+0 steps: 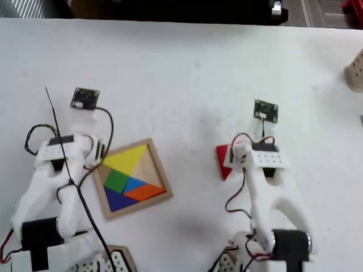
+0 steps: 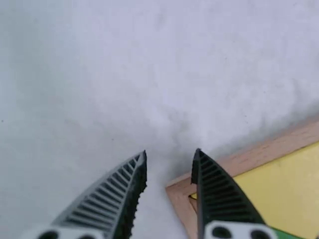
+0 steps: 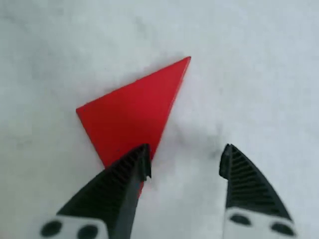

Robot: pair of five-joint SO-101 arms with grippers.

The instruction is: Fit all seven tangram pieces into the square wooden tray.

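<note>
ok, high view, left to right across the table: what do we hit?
Left arm → square wooden tray, partly filled → red triangle → right arm → wooden object at the picture's right edge.

Six tangram pieces point(image 1: 129, 160), one tray point(image 1: 160, 168), two arms point(image 1: 266, 190)

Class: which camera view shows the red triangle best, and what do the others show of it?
The right wrist view: the red triangle lies almost whole, one finger overlapping its edge. In the high view the right arm hides part of it. The left wrist view faces the wooden tray corner.
</note>
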